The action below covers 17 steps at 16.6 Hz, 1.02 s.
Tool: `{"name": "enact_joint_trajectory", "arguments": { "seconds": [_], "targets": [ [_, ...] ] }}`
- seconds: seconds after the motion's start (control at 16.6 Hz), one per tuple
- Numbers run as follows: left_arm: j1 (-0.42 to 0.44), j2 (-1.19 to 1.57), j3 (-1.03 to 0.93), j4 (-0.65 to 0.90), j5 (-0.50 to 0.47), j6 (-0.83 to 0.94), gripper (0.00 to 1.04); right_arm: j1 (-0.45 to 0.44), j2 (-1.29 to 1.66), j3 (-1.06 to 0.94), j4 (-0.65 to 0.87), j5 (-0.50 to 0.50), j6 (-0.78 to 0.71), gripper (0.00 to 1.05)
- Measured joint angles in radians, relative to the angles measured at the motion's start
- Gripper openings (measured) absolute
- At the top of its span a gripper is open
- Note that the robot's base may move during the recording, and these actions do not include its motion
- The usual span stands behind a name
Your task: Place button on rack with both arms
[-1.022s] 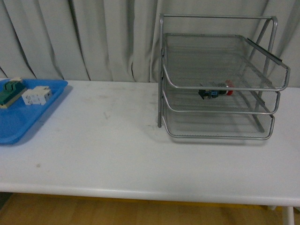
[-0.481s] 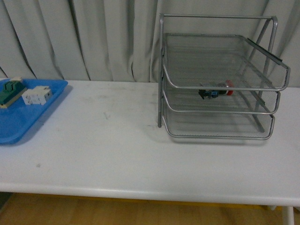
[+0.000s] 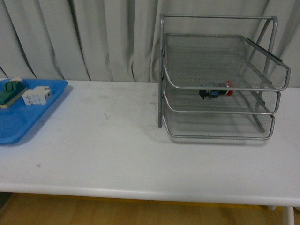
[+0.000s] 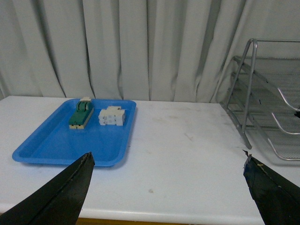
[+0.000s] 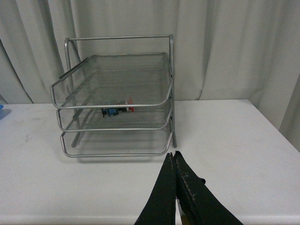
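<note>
White table (image 3: 117, 154) with scuffed, lightly marked top, pale grey-white pleated curtain (image 3: 108, 42) covering the whole back wall (no window visible), strip of yellowish wooden floor (image 3: 117, 211) below the table's front edge, even, soft indoor light.

Soft, even light is falling from above in all three views; the white table (image 3: 117, 154) is showing no hard glare, only a mild sheen near its front edge; the rack (image 3: 220, 79) is casting a faint, blurred shadow on the table beside and under it; the curtain (image 3: 93, 37) folds are shading gently; the front view is looking slightly hazy and soft; the wrist views are appearing a little sharper, with nearby dark fingers (image 5: 176, 197) lacking detail.
</note>
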Motion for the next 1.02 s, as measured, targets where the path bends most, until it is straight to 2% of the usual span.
{"name": "enact_joint_trajectory", "arguments": {
  "seconds": [0.12, 0.18, 0.36, 0.42, 0.72, 0.78, 1.02],
  "targets": [
    [0.000, 0.000, 0.000, 0.000, 0.000, 0.000, 0.98, 0.000, 0.000, 0.000, 0.000, 0.000, 0.000, 0.02],
    [0.000, 0.000, 0.000, 0.000, 0.000, 0.000, 0.98, 0.000, 0.000, 0.000, 0.000, 0.000, -0.002, 0.06],
    [0.000, 0.000, 0.000, 0.000, 0.000, 0.000, 0.98, 0.000, 0.000, 0.000, 0.000, 0.000, -0.002, 0.33],
    [0.000, 0.000, 0.000, 0.000, 0.000, 0.000, 0.98, 0.000, 0.000, 0.000, 0.000, 0.000, -0.002, 0.46],
    [0.000, 0.000, 0.000, 0.000, 0.000, 0.000, 0.98, 0.000, 0.000, 0.000, 0.000, 0.000, -0.002, 0.97],
    [0.000, 0.000, 0.000, 0.000, 0.000, 0.000, 0.98, 0.000, 0.000, 0.000, 0.000, 0.000, -0.002, 0.99],
    [0.000, 0.000, 0.000, 0.000, 0.000, 0.000, 0.98, 0.000, 0.000, 0.000, 0.000, 0.000, -0.003, 0.98]
  ]
}}
